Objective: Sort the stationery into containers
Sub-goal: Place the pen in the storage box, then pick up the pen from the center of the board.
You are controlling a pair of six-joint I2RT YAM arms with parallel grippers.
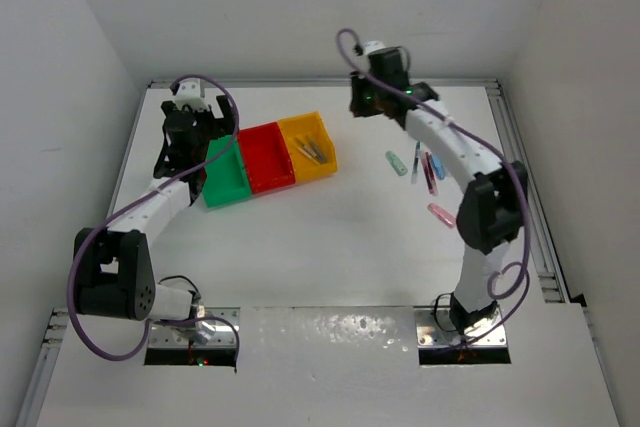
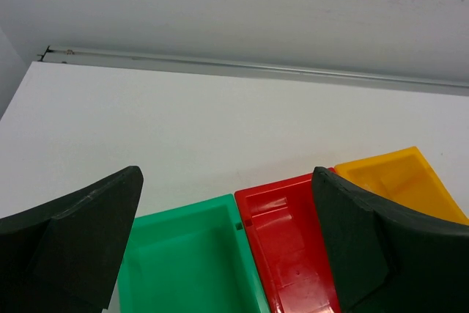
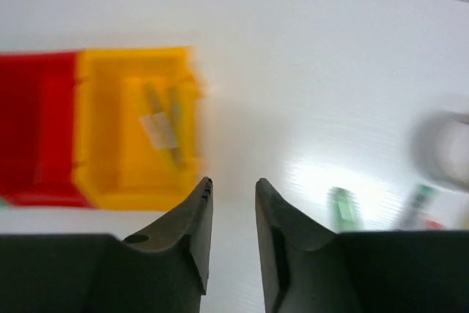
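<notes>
Though the left tool [image 2: 227, 177] hangs wide over the bins [image 2: 192, 210], the right tool [image 3: 234, 183] — raised — stands narrow.

white table [image 1: 330, 257] boxed in by plain white walls [image 1: 300, 7] on three sides. metal rail [image 1: 545, 247] along its right and far edges. overhead glare on glossy near edge.
</notes>
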